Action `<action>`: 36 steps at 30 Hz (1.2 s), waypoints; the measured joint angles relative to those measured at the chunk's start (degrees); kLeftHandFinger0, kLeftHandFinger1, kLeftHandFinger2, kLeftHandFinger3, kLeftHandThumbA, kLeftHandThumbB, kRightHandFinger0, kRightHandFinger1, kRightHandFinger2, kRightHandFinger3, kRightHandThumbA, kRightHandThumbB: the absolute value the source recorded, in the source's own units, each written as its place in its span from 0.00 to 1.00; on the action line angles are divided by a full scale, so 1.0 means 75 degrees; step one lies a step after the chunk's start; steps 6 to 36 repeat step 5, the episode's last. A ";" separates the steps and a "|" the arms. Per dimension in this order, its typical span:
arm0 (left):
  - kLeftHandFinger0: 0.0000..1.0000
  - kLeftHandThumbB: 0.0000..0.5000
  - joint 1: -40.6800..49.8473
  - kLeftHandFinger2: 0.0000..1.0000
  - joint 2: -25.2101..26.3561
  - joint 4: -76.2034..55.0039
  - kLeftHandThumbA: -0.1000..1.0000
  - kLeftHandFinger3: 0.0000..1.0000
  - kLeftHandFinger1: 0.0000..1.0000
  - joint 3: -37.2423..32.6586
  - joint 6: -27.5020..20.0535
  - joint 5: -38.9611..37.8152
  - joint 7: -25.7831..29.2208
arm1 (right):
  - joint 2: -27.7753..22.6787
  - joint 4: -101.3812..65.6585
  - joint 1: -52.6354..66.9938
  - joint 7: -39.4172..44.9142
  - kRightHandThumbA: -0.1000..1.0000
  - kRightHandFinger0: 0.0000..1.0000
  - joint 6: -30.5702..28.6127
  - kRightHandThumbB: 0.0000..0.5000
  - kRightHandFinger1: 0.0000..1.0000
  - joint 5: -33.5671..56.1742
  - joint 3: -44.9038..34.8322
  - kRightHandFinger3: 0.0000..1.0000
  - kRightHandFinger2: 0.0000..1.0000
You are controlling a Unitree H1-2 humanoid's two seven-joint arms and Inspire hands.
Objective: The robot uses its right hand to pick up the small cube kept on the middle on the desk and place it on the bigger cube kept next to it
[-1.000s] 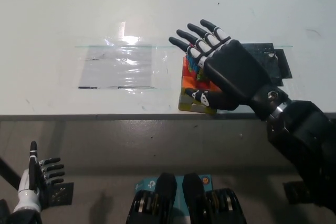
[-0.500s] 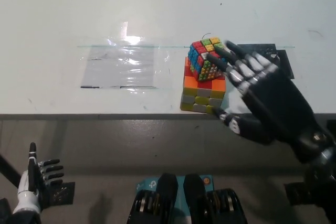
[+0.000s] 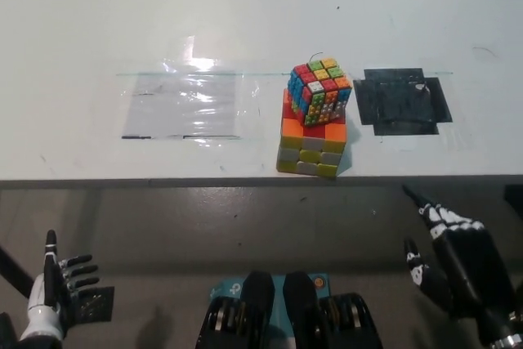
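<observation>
Small cube: We see the small multicoloured puzzle cube (image 3: pixel 319 91) resting on top of the bigger cube, turned a little so its corners do not line up with the block beneath. Red, green, yellow and orange tiles show on its top face.

Bigger cube: The bigger puzzle cube (image 3: pixel 310 144) sits on the white table (image 3: pixel 245 14) close to the near edge, slightly right of the middle. We see orange tiles above and a row of yellow and grey tiles lower down on its near face.

Right hand: Our black right hand (image 3: pixel 455 261) is low at the bottom right, below the table's near edge and well apart from both cubes. Its fingers (image 3: pixel 435 216) are spread and hold nothing, with the white-marked tips pointing up and to the left.

Left hand: Our white left hand (image 3: pixel 57 279) rests at the bottom left corner, also below the table edge. Its fingers are apart and hold nothing.

Clear sheet: A shiny transparent plastic sheet (image 3: pixel 185 104) lies flat on the table to the left of the stacked cubes, catching a bright glare near its top edge.

Black patch: A dark rectangular patch (image 3: pixel 404 100) lies flat on the table just to the right of the cubes, not touching them.

Floor: Grey floor (image 3: pixel 204 226) fills the strip below the table edge.
</observation>
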 measured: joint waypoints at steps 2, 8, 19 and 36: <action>0.60 0.18 -0.0001 0.51 0.0000 0.0025 1.00 0.50 0.53 0.0001 0.0009 -0.0002 0.0000 | 0.0085 0.0527 -0.0018 -0.0272 0.38 0.48 -0.0029 0.30 0.72 0.0025 -0.0041 0.94 0.86; 0.58 0.26 -0.0003 0.48 0.0000 0.0079 1.00 0.47 0.51 0.0006 0.0012 -0.0003 0.0001 | 0.0319 0.1469 -0.0076 -0.0631 0.34 0.50 -0.0052 0.35 0.62 0.0172 -0.0249 0.84 0.74; 0.58 0.26 -0.0003 0.48 0.0000 0.0079 1.00 0.47 0.51 0.0006 0.0012 -0.0003 0.0001 | 0.0319 0.1469 -0.0076 -0.0631 0.34 0.50 -0.0052 0.35 0.62 0.0172 -0.0249 0.84 0.74; 0.58 0.26 -0.0003 0.48 0.0000 0.0079 1.00 0.47 0.51 0.0006 0.0012 -0.0003 0.0001 | 0.0319 0.1469 -0.0076 -0.0631 0.34 0.50 -0.0052 0.35 0.62 0.0172 -0.0249 0.84 0.74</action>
